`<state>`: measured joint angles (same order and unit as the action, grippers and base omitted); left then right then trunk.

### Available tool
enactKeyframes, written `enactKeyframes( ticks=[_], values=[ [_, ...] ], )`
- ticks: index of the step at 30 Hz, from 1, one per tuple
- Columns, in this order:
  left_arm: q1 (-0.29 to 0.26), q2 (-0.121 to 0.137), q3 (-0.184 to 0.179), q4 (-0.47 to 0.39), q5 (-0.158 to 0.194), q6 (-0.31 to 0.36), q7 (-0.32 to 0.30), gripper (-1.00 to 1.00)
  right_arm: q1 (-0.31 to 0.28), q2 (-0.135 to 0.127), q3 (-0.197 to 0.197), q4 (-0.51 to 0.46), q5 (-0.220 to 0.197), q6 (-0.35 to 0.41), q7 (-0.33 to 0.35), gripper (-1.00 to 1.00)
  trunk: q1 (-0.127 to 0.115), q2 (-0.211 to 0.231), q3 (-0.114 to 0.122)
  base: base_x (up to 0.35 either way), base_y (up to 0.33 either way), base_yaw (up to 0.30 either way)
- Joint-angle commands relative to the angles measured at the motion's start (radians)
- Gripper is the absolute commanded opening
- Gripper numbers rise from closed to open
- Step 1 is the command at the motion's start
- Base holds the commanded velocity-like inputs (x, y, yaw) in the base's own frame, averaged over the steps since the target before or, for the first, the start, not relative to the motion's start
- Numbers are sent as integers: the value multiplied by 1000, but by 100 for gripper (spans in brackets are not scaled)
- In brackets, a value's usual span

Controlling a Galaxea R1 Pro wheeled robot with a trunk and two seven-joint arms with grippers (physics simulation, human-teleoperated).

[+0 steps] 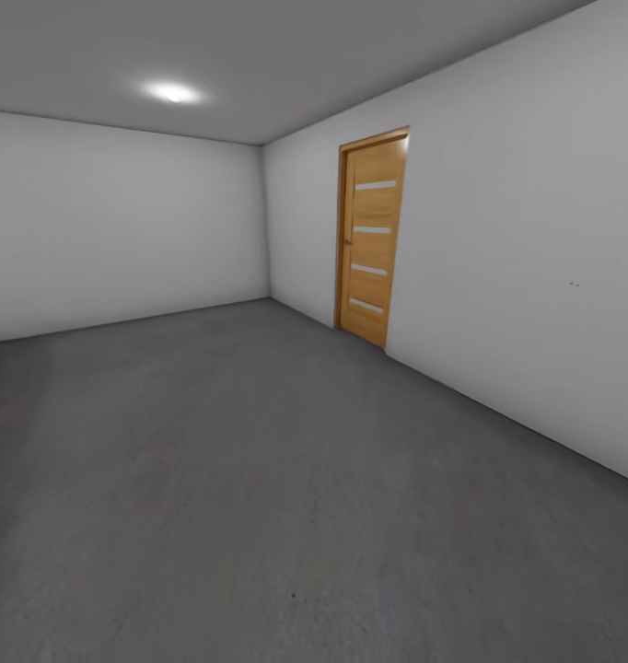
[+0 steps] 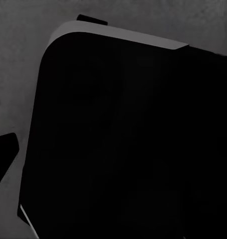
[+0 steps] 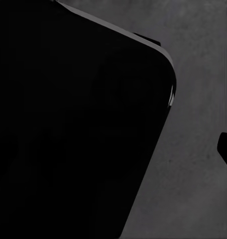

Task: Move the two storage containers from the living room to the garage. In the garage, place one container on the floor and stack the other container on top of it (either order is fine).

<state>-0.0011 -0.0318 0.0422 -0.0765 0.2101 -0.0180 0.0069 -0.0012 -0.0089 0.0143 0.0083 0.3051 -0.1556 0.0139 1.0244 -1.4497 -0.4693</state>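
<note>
I am in the garage, and its dark grey concrete floor (image 1: 259, 479) spreads out ahead of me between plain white-grey walls (image 1: 121, 221). The two orange-red storage containers are out of view. In the left wrist view a black rounded part of my own body (image 2: 133, 139) hangs over the floor (image 2: 23, 59), with a dark sliver (image 2: 3, 157) at the frame's edge. The right wrist view has the same black body (image 3: 68, 124), the floor (image 3: 193, 189) and a dark sliver (image 3: 226, 148). Neither sliver tells me how the fingers stand.
A wooden slatted door (image 1: 373, 239) stands shut in the right wall (image 1: 535, 276). A round ceiling light (image 1: 173, 92) glows above. The far corner (image 1: 264, 221) lies ahead, slightly left of the door.
</note>
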Motion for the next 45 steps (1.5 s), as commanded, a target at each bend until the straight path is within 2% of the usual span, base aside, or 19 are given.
enactKeyframes(
  ticks=[1, 45],
  values=[
    [0, 0, 4, 0, 3, -2, 1, 100, 0, 0, 1, 1, 2, -4, 1, 100, 1, 0, -1, 322, 0, 0],
    [0, 0, 4, 0, 3, 0, 1, 100, 0, -1, 1, 1, 2, -6, 1, 100, 1, 0, -1, 322, 0, 0]
  ],
)
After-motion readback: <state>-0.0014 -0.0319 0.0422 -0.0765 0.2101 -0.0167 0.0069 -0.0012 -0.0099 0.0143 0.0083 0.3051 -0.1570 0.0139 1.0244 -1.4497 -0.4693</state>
